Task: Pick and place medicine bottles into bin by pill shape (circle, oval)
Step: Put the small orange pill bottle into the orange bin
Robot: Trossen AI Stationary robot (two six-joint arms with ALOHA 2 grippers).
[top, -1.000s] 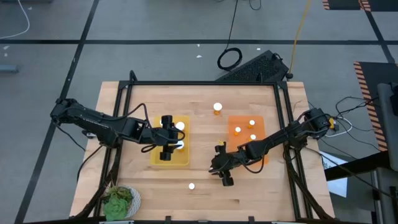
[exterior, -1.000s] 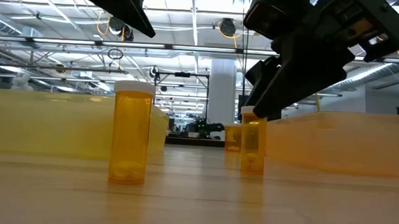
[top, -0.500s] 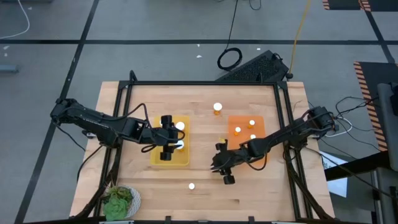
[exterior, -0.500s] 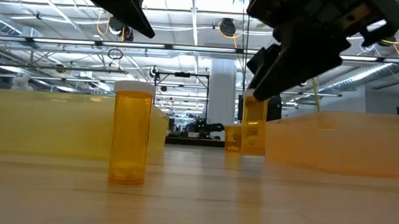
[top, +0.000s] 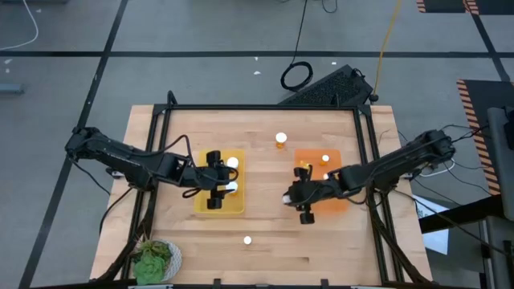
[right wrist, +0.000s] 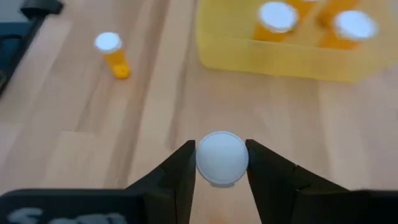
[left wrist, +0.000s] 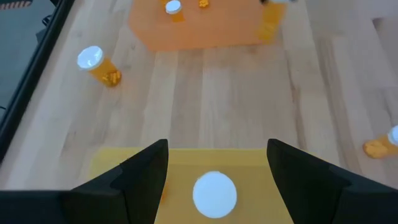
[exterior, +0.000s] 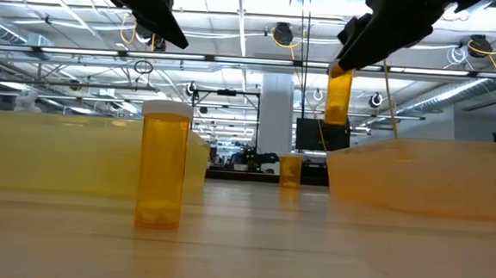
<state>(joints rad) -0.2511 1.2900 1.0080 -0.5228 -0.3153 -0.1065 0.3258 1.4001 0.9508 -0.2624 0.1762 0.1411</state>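
Wooden desk is seen from above, framed by a dark rail, with grey floor around it. Landmark taken: the yellow tray.

- Yellow tray lies on the desk under the left arm. Two white-capped bottles are seen standing in it, in the right wrist view.
- Left claw hangs over the yellow tray, fingers spread wide with nothing between them; one white cap is seen directly below, inside the tray.
- Orange tray lies well apart from the yellow tray, across the bare middle of the desk. Two bottles are seen in it.
- Right claw is held at the orange tray's edge nearest the yellow tray. Its fingers are closed on a bottle at the white cap; in the low view this bottle hangs clear above the desk, over the orange tray's wall.
- One loose bottle stands between the two trays, toward the far edge of the desk.
- Another loose bottle stands on the near side of the yellow tray, apart from it.
- Green leafy thing on a white plate sits at the desk's near corner, past the yellow tray.
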